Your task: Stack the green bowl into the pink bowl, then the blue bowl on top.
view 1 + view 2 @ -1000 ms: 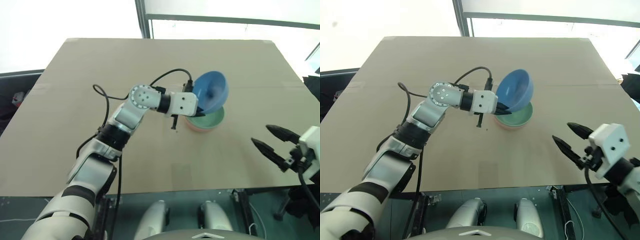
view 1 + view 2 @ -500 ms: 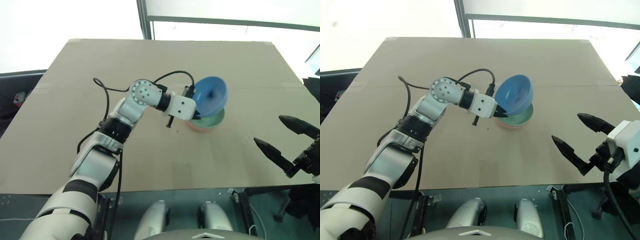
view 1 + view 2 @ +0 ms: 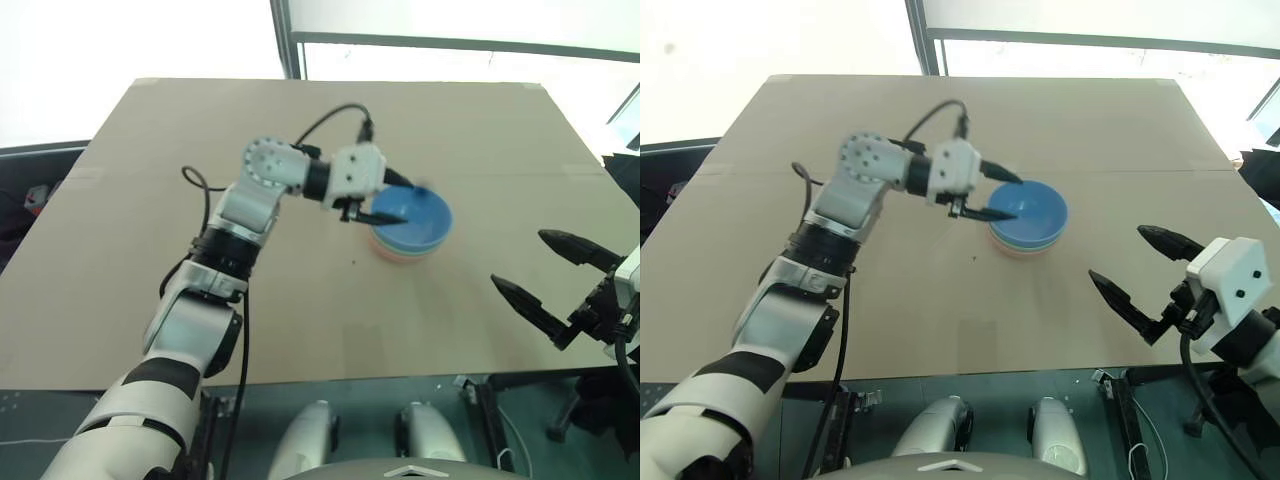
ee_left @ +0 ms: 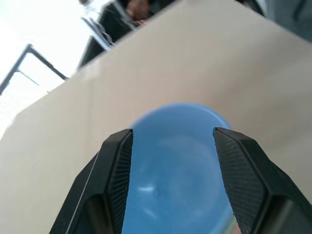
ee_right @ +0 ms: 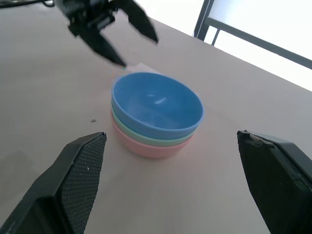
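The blue bowl (image 5: 156,103) sits level on top of the green bowl (image 5: 146,137), which rests inside the pink bowl (image 5: 146,150); the stack stands right of the table's middle. My left gripper (image 3: 398,198) hovers open just over the stack's left rim, its fingers (image 4: 117,170) spread either side of the blue bowl without touching it. Near the table's front right corner, my right gripper (image 3: 517,258) is wide open and holds nothing, pointing towards the stack from a distance.
The brown table top (image 3: 200,130) stretches bare to the left of and behind the stack. Its front edge (image 3: 330,385) runs close below my arms. A window frame (image 3: 285,40) rises behind the far edge.
My left gripper has opened and risen, letting go of the blue bowl, which went from tilted in its grip to lying level on the stack. The right gripper's fingers spread wider.
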`<state>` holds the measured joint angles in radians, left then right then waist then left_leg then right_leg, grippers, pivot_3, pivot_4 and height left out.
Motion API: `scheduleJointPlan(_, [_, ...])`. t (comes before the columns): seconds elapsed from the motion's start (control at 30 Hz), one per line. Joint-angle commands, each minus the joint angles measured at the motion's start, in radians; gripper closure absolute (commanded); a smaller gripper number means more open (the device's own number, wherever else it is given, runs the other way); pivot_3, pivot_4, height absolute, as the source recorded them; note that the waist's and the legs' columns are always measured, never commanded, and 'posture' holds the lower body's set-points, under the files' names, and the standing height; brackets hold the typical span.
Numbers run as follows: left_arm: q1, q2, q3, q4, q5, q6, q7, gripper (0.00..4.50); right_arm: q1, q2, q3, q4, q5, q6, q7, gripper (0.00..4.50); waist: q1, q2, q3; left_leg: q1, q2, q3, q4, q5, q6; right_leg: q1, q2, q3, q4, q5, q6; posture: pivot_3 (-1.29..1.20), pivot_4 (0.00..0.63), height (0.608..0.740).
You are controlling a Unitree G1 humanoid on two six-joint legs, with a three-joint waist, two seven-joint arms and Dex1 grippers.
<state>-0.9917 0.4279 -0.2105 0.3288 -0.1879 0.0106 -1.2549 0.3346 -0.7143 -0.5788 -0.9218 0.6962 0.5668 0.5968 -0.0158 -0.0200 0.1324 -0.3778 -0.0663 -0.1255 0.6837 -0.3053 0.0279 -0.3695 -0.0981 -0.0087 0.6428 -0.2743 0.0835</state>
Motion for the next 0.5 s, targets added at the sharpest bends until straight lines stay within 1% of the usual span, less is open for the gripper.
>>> scheduleJointPlan(0.03, [0.180, 0.090, 0.172, -0.211, -0.129, 0.208, 0.104, 1.64, -0.033, -0.017, 0.102, 0.041, -0.149, -0.073, -0.023, 0.00, -0.015, 0.001, -0.001, 0.001, 0.000, 0.000, -0.001, 0.000, 0.000, 0.000, 0.000, 0.002, 0.000, 0.000, 0.000, 0.00, 0.150, 0.740])
scheduleJointPlan(0.07, [0.233, 0.116, 0.196, -0.259, -0.166, 0.250, 0.091, 1.64, -0.046, -0.018, 0.137, 0.069, -0.189, -0.103, -0.017, 0.00, -0.018, 0.001, -0.001, 0.002, 0.000, 0.000, -0.002, 0.000, 0.000, 0.000, 0.000, 0.002, 0.000, 0.000, 0.000, 0.00, 0.150, 0.740])
scheduleJointPlan(0.1, [0.286, 0.151, 0.222, -0.306, -0.232, 0.340, 0.067, 1.64, -0.068, -0.022, 0.172, 0.104, -0.199, -0.108, -0.002, 0.00, -0.028, 0.000, -0.001, 0.002, 0.000, -0.001, -0.002, 0.000, 0.000, -0.001, 0.000, 0.002, 0.000, 0.000, 0.000, 0.00, 0.150, 0.740])
scheduleJointPlan(0.13, [0.342, 0.175, 0.254, -0.355, -0.296, 0.425, 0.069, 1.12, -0.088, -0.022, 0.190, 0.137, -0.183, -0.100, 0.013, 0.00, -0.024, 0.001, 0.000, 0.002, 0.001, 0.000, -0.002, 0.000, 0.000, -0.001, 0.001, 0.003, 0.000, 0.000, 0.000, 0.00, 0.150, 0.740])
scheduleJointPlan(0.17, [0.406, 0.193, 0.272, -0.392, -0.296, 0.430, 0.088, 1.00, -0.109, -0.019, 0.202, 0.173, -0.154, -0.091, 0.037, 0.00, -0.022, 0.000, 0.000, 0.002, 0.000, -0.001, -0.002, 0.000, 0.000, -0.001, 0.000, 0.004, -0.001, 0.000, 0.000, 0.00, 0.150, 0.740])
scheduleJointPlan(0.2, [0.464, 0.204, 0.288, -0.432, -0.294, 0.425, 0.109, 0.54, -0.122, -0.026, 0.210, 0.206, -0.140, -0.093, 0.070, 0.00, -0.016, 0.000, 0.000, 0.002, 0.001, -0.001, 0.000, 0.000, 0.000, -0.001, 0.001, 0.004, -0.001, 0.000, 0.000, 0.00, 0.150, 0.740])
scheduleJointPlan(0.23, [0.517, 0.205, 0.314, -0.476, -0.306, 0.437, 0.142, 0.19, -0.133, -0.039, 0.220, 0.244, -0.151, -0.107, 0.100, 0.00, -0.010, 0.000, 0.000, 0.002, 0.000, -0.001, 0.000, 0.000, 0.000, -0.001, 0.000, 0.004, -0.002, 0.000, 0.000, 0.00, 0.150, 0.740])
scheduleJointPlan(0.27, [0.565, 0.208, 0.332, -0.518, -0.304, 0.442, 0.177, 0.04, -0.144, -0.047, 0.225, 0.281, -0.175, -0.131, 0.121, 0.00, 0.001, 0.000, 0.000, 0.002, 0.000, -0.001, 0.000, 0.000, 0.000, -0.001, -0.001, 0.004, -0.002, 0.000, 0.000, 0.00, 0.150, 0.740])
scheduleJointPlan(0.3, [0.602, 0.213, 0.343, -0.558, -0.305, 0.459, 0.207, 0.04, -0.151, -0.051, 0.221, 0.311, -0.197, -0.157, 0.133, 0.00, 0.010, 0.000, 0.001, 0.002, 0.000, -0.001, 0.000, 0.000, 0.000, -0.001, -0.001, 0.005, -0.003, 0.000, 0.000, 0.00, 0.150, 0.740])
scheduleJointPlan(0.37, [0.718, 0.243, 0.390, -0.632, -0.333, 0.490, 0.218, 0.04, -0.170, -0.060, 0.207, 0.366, -0.225, -0.184, 0.139, 0.00, 0.023, 0.000, 0.001, 0.001, -0.001, -0.003, 0.000, 0.000, 0.000, -0.001, -0.001, 0.005, -0.003, 0.000, 0.000, 0.00, 0.150, 0.740])
scheduleJointPlan(0.43, [0.884, 0.264, 0.486, -0.726, -0.354, 0.515, 0.241, 0.04, -0.146, -0.092, 0.162, 0.411, -0.200, -0.184, 0.210, 0.00, 0.029, 0.001, 0.001, 0.002, 0.000, -0.002, -0.001, 0.000, 0.000, -0.001, -0.001, 0.006, -0.003, 0.000, 0.000, 0.00, 0.150, 0.740])
scheduleJointPlan(0.5, [0.984, 0.271, 0.543, -0.786, -0.359, 0.520, 0.267, 0.04, -0.129, -0.111, 0.132, 0.445, -0.189, -0.195, 0.263, 0.00, 0.028, 0.003, 0.000, 0.001, 0.000, -0.002, -0.003, 0.000, -0.001, -0.003, -0.002, 0.007, -0.004, 0.000, 0.000, 0.00, 0.150, 0.740])
